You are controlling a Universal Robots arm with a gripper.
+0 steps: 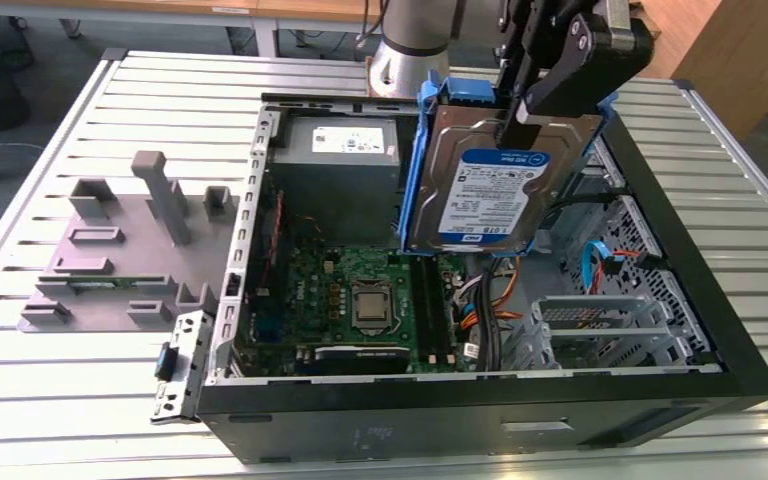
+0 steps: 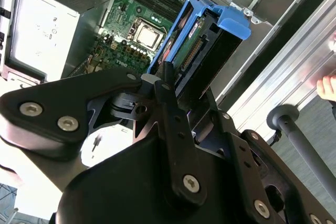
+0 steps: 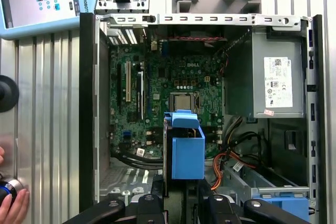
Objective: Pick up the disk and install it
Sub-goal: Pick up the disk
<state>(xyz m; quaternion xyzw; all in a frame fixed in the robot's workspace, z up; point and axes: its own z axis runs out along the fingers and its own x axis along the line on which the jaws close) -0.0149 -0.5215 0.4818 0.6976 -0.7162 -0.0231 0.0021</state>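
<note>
The disk (image 1: 498,190), a silver hard drive with a white-and-blue label in a blue carrier bracket, hangs upright over the open computer case (image 1: 704,330). My gripper (image 1: 544,110) is shut on its upper edge, one black finger lying across the labelled face. In both wrist views the disk (image 2: 205,40) (image 3: 187,148) sticks out past the gripper (image 2: 168,77) (image 3: 181,205), above the motherboard (image 3: 157,93). The disk touches nothing inside the case.
A grey power supply (image 1: 337,160) sits in the case's far corner. A metal drive cage (image 1: 598,320) and orange and blue cables lie at the exterior view's right. A grey fixture (image 1: 131,250) stands on the slatted table beside the case. A person's hand (image 3: 13,203) rests nearby.
</note>
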